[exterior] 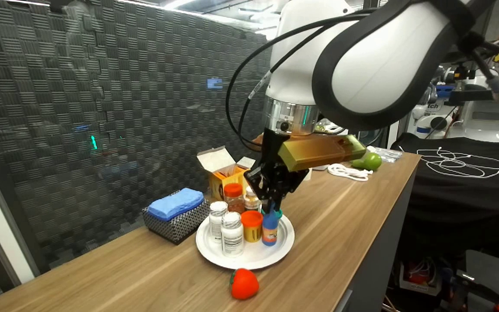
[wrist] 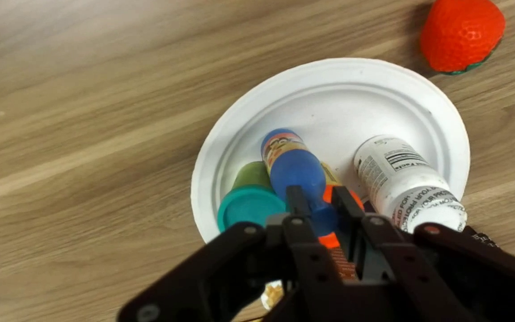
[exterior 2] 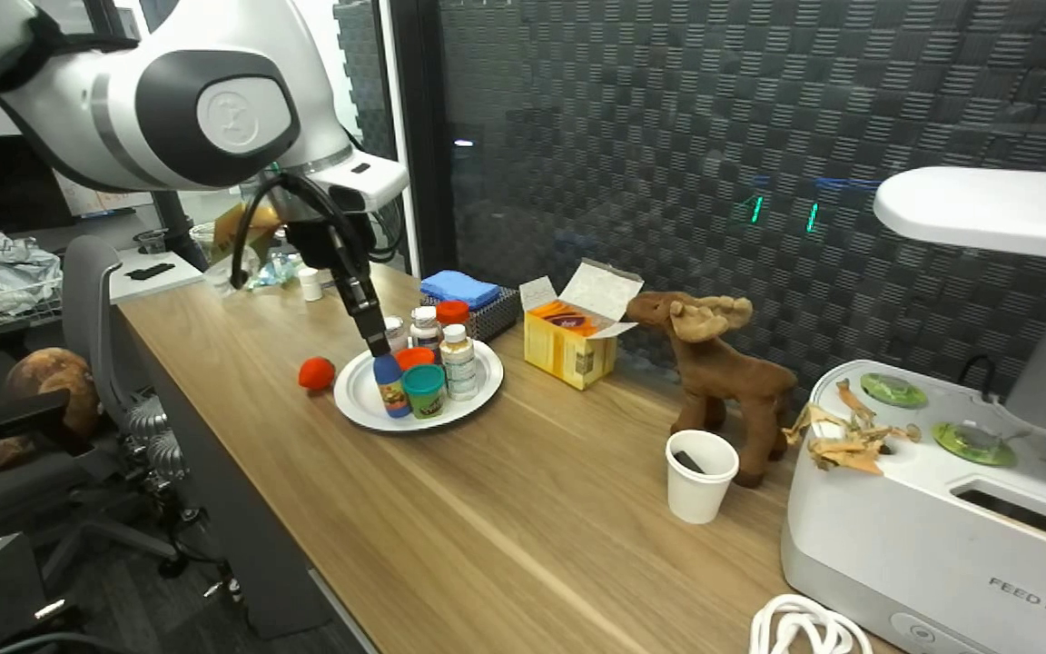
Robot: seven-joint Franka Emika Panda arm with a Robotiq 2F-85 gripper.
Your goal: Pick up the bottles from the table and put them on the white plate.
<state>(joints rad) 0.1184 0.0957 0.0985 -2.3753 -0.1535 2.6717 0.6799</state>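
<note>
- Blue bottle (wrist: 297, 172) is pinched by its narrow top in the claw (wrist: 321, 199).
- Light, stiff, slick plastic is presumed; square, moderate squeeze is advised.

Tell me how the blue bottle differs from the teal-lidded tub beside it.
The blue bottle is taller and slimmer than the teal-lidded tub. The bottle narrows toward its top; the tub has a broad lid. The end effector grips the bottle's neck, not the tub. Both are on the white plate.
</note>
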